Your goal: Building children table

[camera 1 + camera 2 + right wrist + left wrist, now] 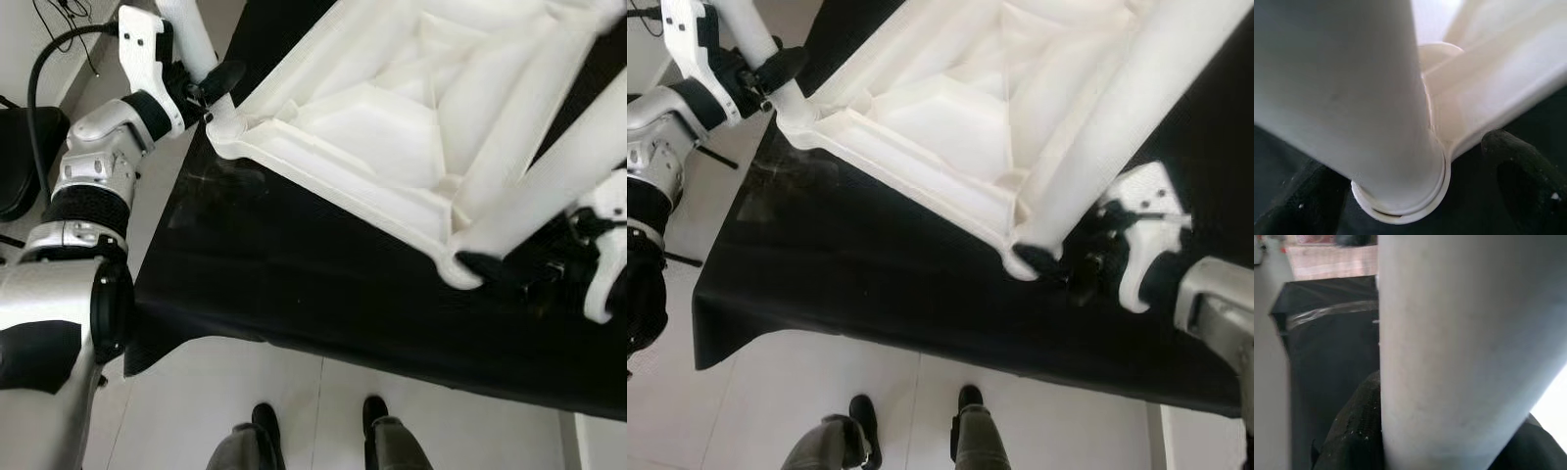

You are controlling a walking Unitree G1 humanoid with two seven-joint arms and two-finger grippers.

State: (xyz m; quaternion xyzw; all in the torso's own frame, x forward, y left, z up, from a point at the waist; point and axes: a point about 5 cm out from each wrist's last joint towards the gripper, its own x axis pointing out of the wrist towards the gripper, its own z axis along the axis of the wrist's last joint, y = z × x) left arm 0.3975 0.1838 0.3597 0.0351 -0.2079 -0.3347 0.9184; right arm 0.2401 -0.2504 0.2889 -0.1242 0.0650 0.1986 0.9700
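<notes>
A white plastic table top (392, 117) lies upside down on a black-covered table (294, 284). At its left corner, my left gripper (211, 83) is shut on a white round leg (191, 34). The left wrist view has that leg (1464, 347) pressed between the black fingers (1356, 431). At the near right corner a second white leg (1117, 127) stands slanted in its round socket (1400, 196). My right gripper (1058, 264) is open around this leg at the socket, with one finger (1518, 166) against the top's rim.
The black table's near edge (323, 348) runs across the view, with pale tiled floor (186, 392) below it. Two dark feet (266, 423) stand on that floor close to the edge. A black chair (20, 157) and a cable (44, 59) sit at the far left.
</notes>
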